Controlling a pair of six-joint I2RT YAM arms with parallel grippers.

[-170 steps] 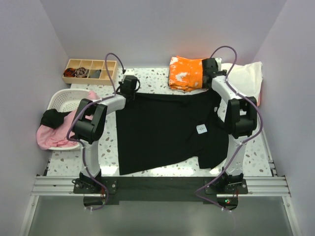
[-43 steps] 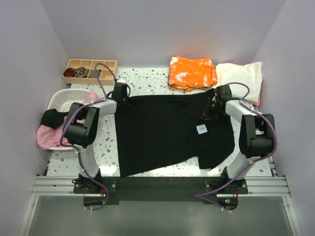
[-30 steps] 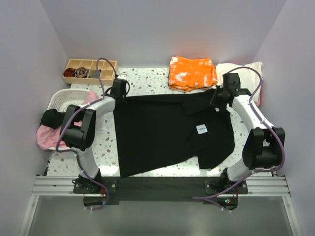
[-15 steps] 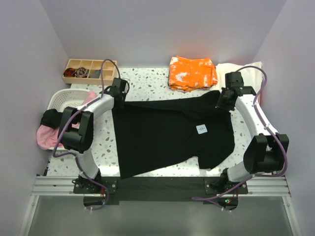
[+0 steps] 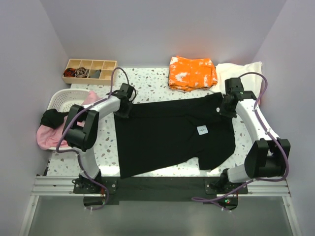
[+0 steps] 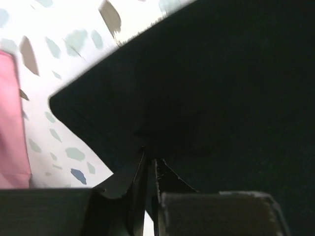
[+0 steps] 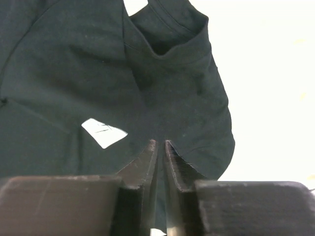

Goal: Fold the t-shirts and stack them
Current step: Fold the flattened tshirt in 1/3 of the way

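Left pincer and right pincer barely parted, left tips at black t-shirt, right tips above it

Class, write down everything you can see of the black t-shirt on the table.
The black t-shirt is plain, soft, matte cloth with a small white label right of centre. It lies spread mostly flat on the speckled table, its near-right part rumpled. The left gripper meets a far corner and the right gripper hovers above the shirt, jaws nearly together; whether the left one pinches it is unclear.
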